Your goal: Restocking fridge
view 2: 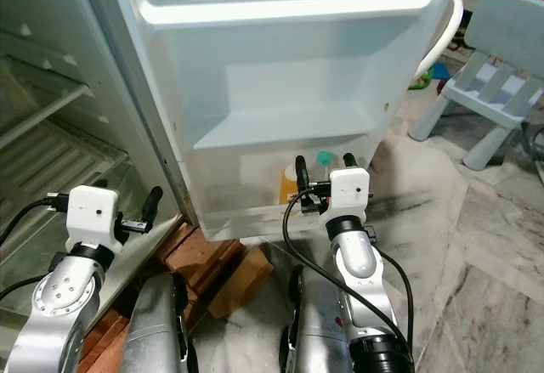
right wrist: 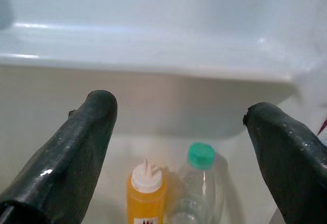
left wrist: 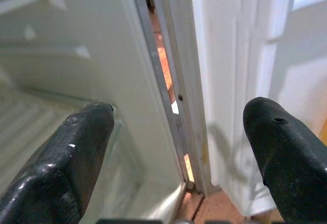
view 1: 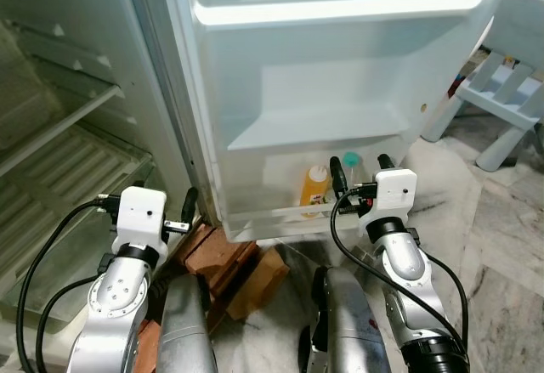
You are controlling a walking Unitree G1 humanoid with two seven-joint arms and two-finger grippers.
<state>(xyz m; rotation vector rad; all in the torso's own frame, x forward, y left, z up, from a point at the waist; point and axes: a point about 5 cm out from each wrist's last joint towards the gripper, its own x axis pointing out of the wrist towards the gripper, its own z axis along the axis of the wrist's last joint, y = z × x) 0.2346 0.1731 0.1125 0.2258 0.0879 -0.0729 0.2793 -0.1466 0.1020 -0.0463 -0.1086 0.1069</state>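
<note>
Right claw (right wrist: 179, 127) released before door bin; orange bottle (right wrist: 145, 193) and clear bottle (right wrist: 196, 191) cut off below; left claw (left wrist: 179, 127) released.

White fridge door (view 1: 340, 67), glossy all over. An orange-yellow sauce bottle (right wrist: 145, 197) with a white cap; beside it a clear bottle (right wrist: 196, 191) topped in green. Floor (view 1: 501, 245) is grey-veined marble. Reddish-brown bricks (view 1: 217, 254) near the hinge. Pale blue chair (view 2: 497, 76) far right. Black fingers (right wrist: 76, 147), white wrist housings.
</note>
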